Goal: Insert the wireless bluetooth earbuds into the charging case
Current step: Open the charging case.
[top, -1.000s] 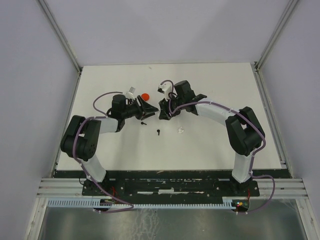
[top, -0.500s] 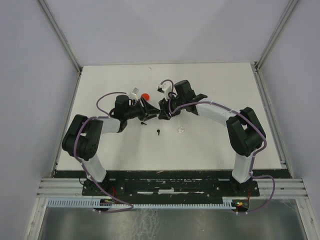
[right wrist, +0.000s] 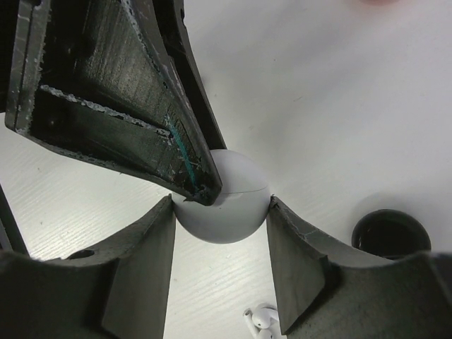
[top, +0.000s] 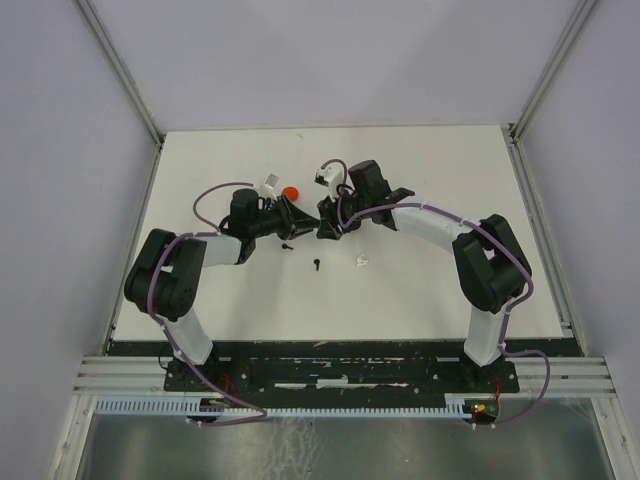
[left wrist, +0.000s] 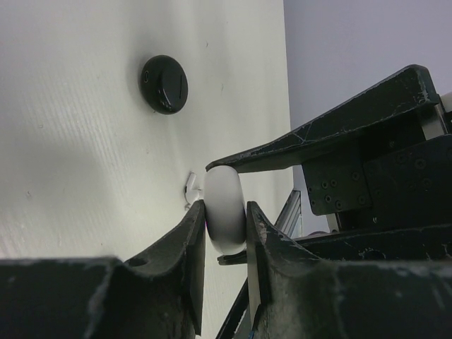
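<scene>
A white, round charging case sits between both grippers at the table's middle. My right gripper is shut on its rounded sides. My left gripper is shut on its flat faces, seen edge-on as the case. In the top view the left gripper and right gripper meet tip to tip and hide the case. Two white earbuds lie on the table just below the case, also visible as white earbuds. Two black earbuds lie loose nearby.
A black round disc lies flat on the white table, and the same disc shows beside the right finger. A small red round object sits behind the left gripper. White walls and metal posts enclose the table.
My left gripper shifted a little toward the right gripper, then narrowed its jaws onto the white case. The right arm has stayed still, gripping the case.
</scene>
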### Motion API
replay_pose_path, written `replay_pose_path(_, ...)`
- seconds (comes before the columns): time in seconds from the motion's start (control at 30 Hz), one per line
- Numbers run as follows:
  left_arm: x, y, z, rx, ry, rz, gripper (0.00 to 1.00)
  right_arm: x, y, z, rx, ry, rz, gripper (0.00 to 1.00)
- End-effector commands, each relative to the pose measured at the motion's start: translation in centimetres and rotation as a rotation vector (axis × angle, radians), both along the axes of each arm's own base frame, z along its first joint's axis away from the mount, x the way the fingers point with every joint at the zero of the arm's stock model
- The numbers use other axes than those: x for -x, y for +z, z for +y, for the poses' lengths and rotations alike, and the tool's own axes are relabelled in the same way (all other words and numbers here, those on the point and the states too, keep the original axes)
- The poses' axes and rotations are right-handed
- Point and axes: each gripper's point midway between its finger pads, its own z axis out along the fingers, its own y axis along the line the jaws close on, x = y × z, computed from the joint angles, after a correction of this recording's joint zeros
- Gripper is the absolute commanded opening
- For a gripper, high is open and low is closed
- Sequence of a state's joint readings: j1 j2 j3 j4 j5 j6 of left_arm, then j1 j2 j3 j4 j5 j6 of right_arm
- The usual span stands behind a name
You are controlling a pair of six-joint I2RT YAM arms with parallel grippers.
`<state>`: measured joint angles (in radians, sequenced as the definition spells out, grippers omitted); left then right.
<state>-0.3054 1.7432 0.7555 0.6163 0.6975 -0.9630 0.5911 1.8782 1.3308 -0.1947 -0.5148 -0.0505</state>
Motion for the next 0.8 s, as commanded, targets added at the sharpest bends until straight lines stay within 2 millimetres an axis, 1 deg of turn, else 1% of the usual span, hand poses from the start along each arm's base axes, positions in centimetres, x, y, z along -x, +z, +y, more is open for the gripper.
replay_pose_path(0.0,-0.9,1.7,-0.5,0.011,-0.021,-0.109,0.12,-0.9,3.2,0.7,-0.064,-0.011,-0.063,0.42)
replay_pose_path(0.03,-1.0,1.8,-0.5,0.011,-0.016,-0.110,0.11,-1.0,3.4,0.6,-0.067,-0.031,-0.058,0.53)
replay_pose_path(0.1,-1.2,1.9,-0.4,0.013,-0.003,-0.110,0.09,-1.1,3.9,0.2,-0.077,-0.070,-0.065,0.69)
replay_pose_path(0.17,-1.4,2.1,-0.3,0.017,0.007,-0.110,0.08,-1.1,4.5,-0.7,-0.094,-0.114,-0.075,0.76)
replay_pose_path(0.33,-1.7,2.5,-0.4,0.027,0.013,-0.118,0.07,-1.8,5.7,-4.6,-0.076,-0.320,-0.107,0.83)
replay_pose_path(0.4,-1.9,2.5,-0.4,0.029,0.017,-0.123,0.07,-1.9,6.0,-5.8,-0.078,-0.407,-0.110,0.89)
replay_pose_path(0.5,-2.0,2.5,-0.4,0.031,0.023,-0.131,0.06,-1.5,6.1,-6.4,-0.092,-0.468,-0.080,0.92)
replay_pose_path(0.6,-2.2,2.4,-0.3,0.023,0.036,-0.142,0.05,-1.9,6.0,-6.6,-0.102,-0.542,-0.043,0.98)
replay_pose_path(0.77,-2.1,2.9,-0.5,0.016,0.052,-0.167,0.05,-2.5,5.5,-6.4,-0.084,-0.586,-0.034,1.00)
